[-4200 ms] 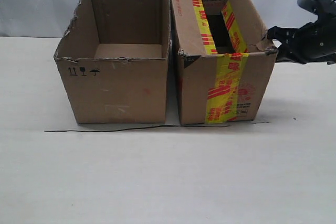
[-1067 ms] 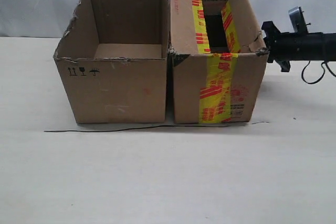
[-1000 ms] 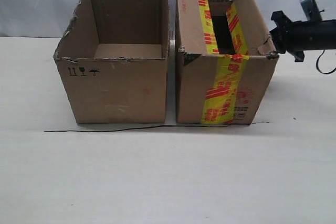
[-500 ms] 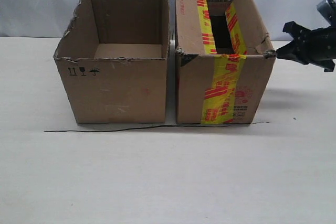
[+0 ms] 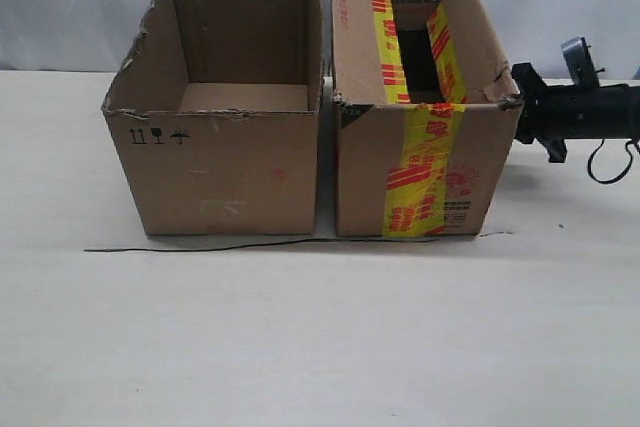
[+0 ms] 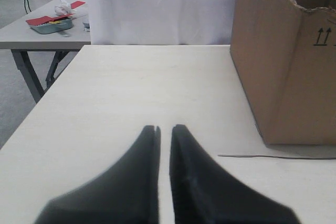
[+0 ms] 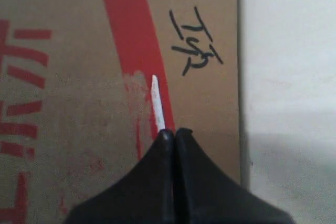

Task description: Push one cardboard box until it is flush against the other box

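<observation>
The cardboard box (image 5: 430, 162), with yellow-and-red tape, stands on the right of the exterior view. A narrow gap separates it from the other box (image 5: 215, 157), plain with a ragged rim. My right gripper (image 5: 518, 109) is shut and lies level against the taped box's right side near its top edge. In the right wrist view the shut tips (image 7: 171, 131) rest at the box wall (image 7: 79, 77) by its red band (image 7: 128, 30). My left gripper (image 6: 164, 128) hovers over the table beside the plain box (image 6: 286, 77), shut but for a thin slit, holding nothing.
A thin black wire (image 5: 260, 244) lies on the white table (image 5: 320, 337) along the boxes' front. A white backdrop hangs behind. The left wrist view shows a second table (image 6: 31, 34) with clutter beyond the table's edge.
My right gripper has swung back from farther right and now lies level at the taped box's side. The box has hardly shifted; a gap between the boxes still shows.
</observation>
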`<state>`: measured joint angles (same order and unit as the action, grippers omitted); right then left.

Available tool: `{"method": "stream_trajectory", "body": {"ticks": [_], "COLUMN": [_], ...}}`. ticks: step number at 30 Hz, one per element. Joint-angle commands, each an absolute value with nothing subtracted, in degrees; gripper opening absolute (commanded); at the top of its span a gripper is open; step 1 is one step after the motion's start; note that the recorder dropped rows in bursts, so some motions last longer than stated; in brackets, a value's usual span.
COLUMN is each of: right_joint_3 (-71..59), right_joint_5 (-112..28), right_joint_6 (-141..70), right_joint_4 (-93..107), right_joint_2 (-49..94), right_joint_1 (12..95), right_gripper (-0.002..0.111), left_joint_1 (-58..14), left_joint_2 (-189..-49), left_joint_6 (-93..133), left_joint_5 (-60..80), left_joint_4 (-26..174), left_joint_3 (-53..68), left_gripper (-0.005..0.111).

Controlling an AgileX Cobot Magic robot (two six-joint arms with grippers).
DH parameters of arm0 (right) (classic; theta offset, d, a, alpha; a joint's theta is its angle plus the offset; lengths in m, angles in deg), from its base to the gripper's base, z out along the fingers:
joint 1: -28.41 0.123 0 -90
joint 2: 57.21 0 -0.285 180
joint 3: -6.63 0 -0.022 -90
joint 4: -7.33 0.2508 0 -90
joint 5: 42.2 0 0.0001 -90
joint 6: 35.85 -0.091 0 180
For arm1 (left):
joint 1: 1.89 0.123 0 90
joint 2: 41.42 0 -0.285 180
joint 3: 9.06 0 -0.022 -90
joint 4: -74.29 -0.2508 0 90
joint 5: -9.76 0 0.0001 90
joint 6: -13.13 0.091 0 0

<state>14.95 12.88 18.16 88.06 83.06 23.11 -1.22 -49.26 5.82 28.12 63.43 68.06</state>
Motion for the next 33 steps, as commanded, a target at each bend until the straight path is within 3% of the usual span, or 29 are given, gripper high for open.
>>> {"method": "stream_trajectory", "body": {"ticks": [1, 9, 33], "right_joint_3": [15.3, 15.3, 14.7], "right_joint_5": [12.3, 7.3, 8.9], "right_joint_6": [19.7, 20.0, 20.1], "right_joint_4": [88.8, 89.6, 96.0], "right_joint_2": [83.8, 83.8, 83.2], "right_joint_1": [26.3, 30.0, 26.0], "right_gripper": [0.0, 0.0, 0.0], "left_joint_1": [-1.3, -1.3, -1.3], "left_joint_2": [-49.2, -49.2, -49.2], "left_joint_6": [5.6, 5.6, 5.6], "left_joint_5": [27.2, 27.2, 27.2], "left_joint_4": [63.2, 63.2, 63.2], "left_joint_3": [68.2, 68.2, 68.2], "left_gripper": [0.0, 0.0, 0.0]}}
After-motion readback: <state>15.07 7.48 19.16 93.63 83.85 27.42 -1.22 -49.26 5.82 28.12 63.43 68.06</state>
